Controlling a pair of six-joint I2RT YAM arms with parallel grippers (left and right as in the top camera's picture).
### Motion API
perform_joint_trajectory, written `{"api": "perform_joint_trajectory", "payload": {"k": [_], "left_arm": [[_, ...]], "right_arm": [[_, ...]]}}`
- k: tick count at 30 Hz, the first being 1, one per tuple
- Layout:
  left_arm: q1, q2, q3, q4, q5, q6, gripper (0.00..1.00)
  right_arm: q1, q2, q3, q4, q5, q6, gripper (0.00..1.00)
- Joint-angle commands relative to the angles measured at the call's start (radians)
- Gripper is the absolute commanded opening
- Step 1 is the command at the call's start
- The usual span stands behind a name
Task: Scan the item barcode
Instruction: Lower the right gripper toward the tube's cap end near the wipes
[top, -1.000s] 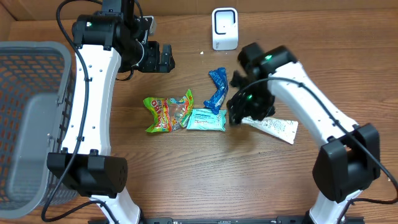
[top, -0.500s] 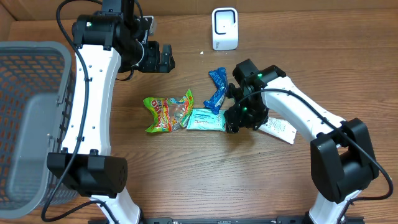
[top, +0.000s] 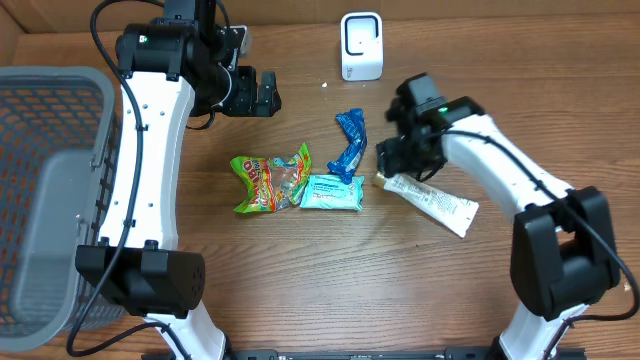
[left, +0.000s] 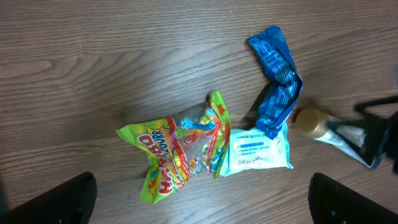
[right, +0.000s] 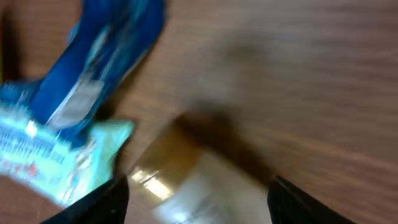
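Observation:
A white tube (top: 435, 203) with a gold cap (left: 309, 122) lies slanted on the wooden table, right of centre. My right gripper (top: 395, 172) sits over its cap end with one finger on each side. In the blurred right wrist view the tube (right: 211, 186) fills the gap between the fingers, but my right gripper (right: 196, 190) is still part open. The white scanner (top: 361, 46) stands at the back of the table. High over the back left, my left gripper (top: 262, 93) hangs wide open and empty, and the left wrist view (left: 202, 202) looks down on the packets.
Left of the tube lie a teal wipes pack (top: 332, 192), a twisted blue wrapper (top: 350, 140) and a green candy bag (top: 270, 182). A grey mesh basket (top: 40, 110) stands at the left edge.
My right gripper closed slightly, then swung down and back. The tube's cap end now shows. The left arm stayed still.

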Motion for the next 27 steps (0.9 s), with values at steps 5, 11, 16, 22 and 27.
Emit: {"api": "perform_joint_trajectory", "payload": {"k": [5, 11, 16, 22, 27], "left_arm": [[-0.006, -0.005, 0.017, 0.0, -0.003, 0.019, 1.0], [-0.006, -0.005, 0.017, 0.0, -0.003, 0.019, 1.0], [-0.006, -0.005, 0.017, 0.0, -0.003, 0.019, 1.0], [-0.006, -0.005, 0.017, 0.0, -0.003, 0.019, 1.0], [-0.006, -0.005, 0.017, 0.0, -0.003, 0.019, 1.0]], "right_arm": [[-0.093, -0.007, 0.055, -0.03, -0.077, -0.067, 0.76], [-0.043, -0.007, 0.106, -0.213, -0.148, -0.254, 0.84], [0.043, -0.007, 0.103, -0.312, -0.166, -0.232, 0.78], [0.098, -0.007, 0.101, -0.4, -0.165, -0.211, 0.77], [0.098, -0.007, 0.051, -0.372, -0.166, -0.177, 0.75]]}}
